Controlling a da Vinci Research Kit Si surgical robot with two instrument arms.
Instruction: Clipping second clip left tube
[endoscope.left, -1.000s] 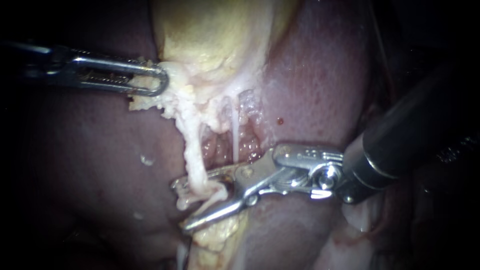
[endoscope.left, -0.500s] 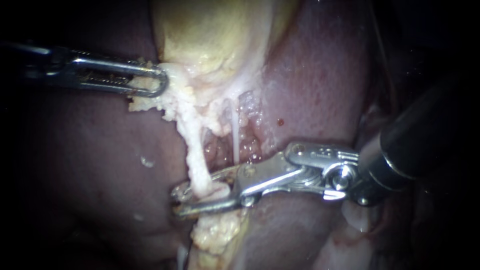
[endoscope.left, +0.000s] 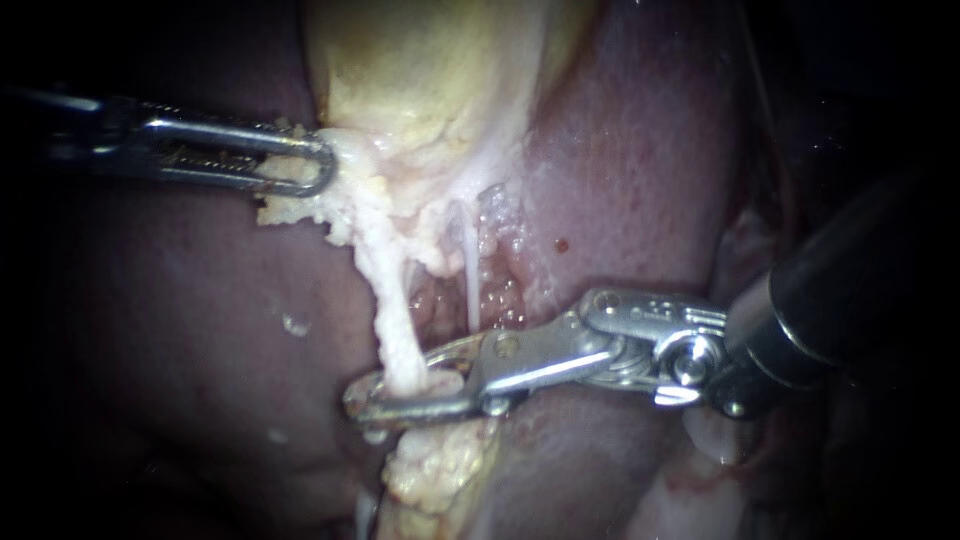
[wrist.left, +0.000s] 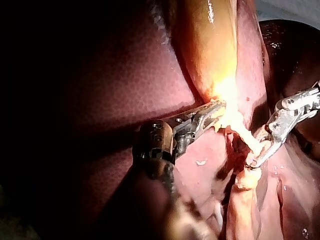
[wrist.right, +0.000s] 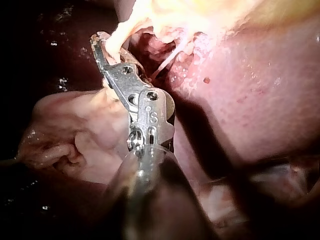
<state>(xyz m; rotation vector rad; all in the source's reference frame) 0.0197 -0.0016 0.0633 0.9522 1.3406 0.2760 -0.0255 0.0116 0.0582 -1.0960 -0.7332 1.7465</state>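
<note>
The left tube is a pale, ragged strand running down from the gallbladder neck. My right instrument comes in from the right, and its jaws are shut on the tube's lower end, one on each side. I cannot tell a clip apart from the metal jaws. The right tube, thin and white, runs just beside it, free of the jaws. My left instrument is shut on pale tissue at the gallbladder neck. In the right wrist view the jaws pinch the tube.
Dark red liver lies on both sides of the gallbladder. A lump of yellowish fatty tissue sits just below the right jaws. In the left wrist view my left instrument holds the tissue, with my right instrument ahead of it.
My right instrument's jaws, wide open around the left tube a second ago, have shut on it. Its wrist has drawn slightly to the right. The left instrument has held still.
</note>
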